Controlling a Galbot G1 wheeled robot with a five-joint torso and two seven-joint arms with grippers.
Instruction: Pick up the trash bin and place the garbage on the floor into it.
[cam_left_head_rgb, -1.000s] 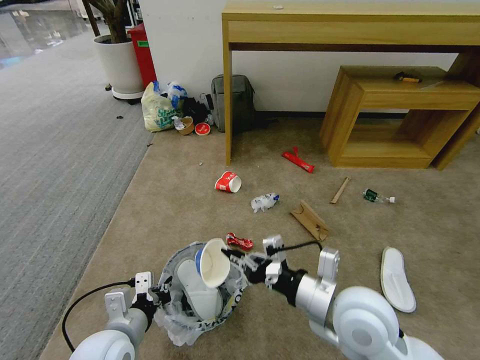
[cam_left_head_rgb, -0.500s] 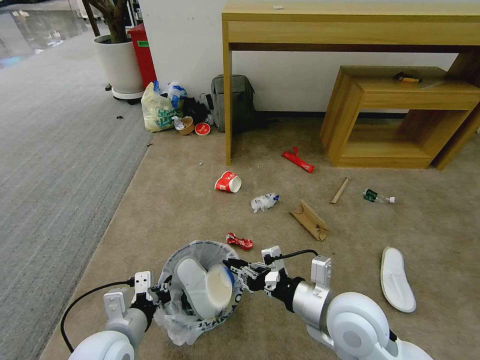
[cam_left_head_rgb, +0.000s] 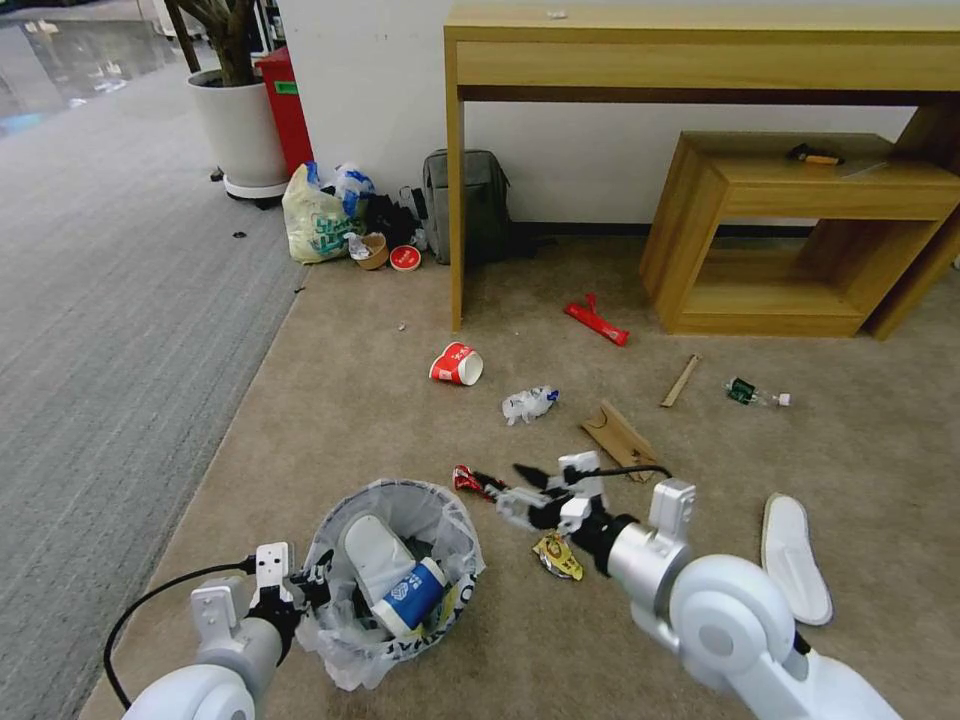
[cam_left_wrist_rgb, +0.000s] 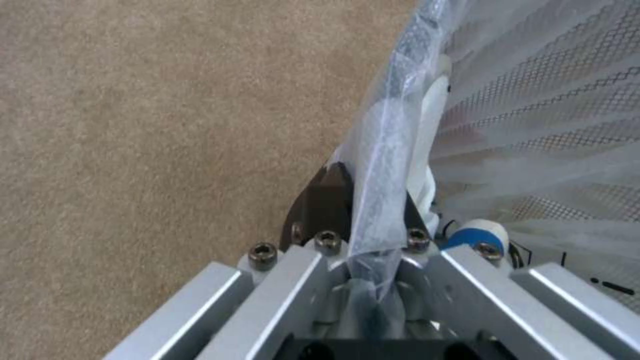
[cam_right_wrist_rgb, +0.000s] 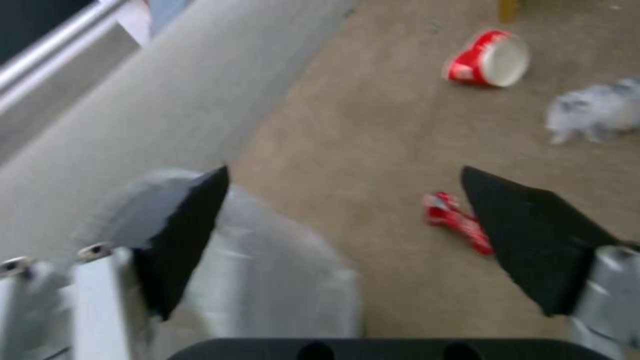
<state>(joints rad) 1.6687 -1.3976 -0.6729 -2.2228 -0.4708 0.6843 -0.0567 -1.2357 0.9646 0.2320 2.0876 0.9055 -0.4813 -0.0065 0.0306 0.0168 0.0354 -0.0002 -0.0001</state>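
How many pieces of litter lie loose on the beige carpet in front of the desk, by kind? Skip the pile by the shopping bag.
Paper cup: 1
Crushed can: 1
Wrappers: 2, red and yellow
Crumpled paper: 1
Cardboard: 1
Stick: 1
Bottle: 1
Slipper: 1
Total: 9
Bin contents not counted.

The beige carpet floor (cam_left_head_rgb: 360, 420) carries scattered litter. A red paper cup (cam_left_head_rgb: 456, 364) lies on its side at mid-floor, with a crumpled white wrapper (cam_left_head_rgb: 528, 403) just to its right. Right again lie a piece of cardboard (cam_left_head_rgb: 620, 439), a wooden stick (cam_left_head_rgb: 681, 380) and a small bottle (cam_left_head_rgb: 756, 393). A red wrapper (cam_left_head_rgb: 596, 322) lies farther off. Nearer, a crushed red can (cam_left_head_rgb: 464, 480) and a yellow wrapper (cam_left_head_rgb: 558, 556) lie beside the trash bin (cam_left_head_rgb: 392, 580). 1 white slipper (cam_left_head_rgb: 795, 557) lies at near right.
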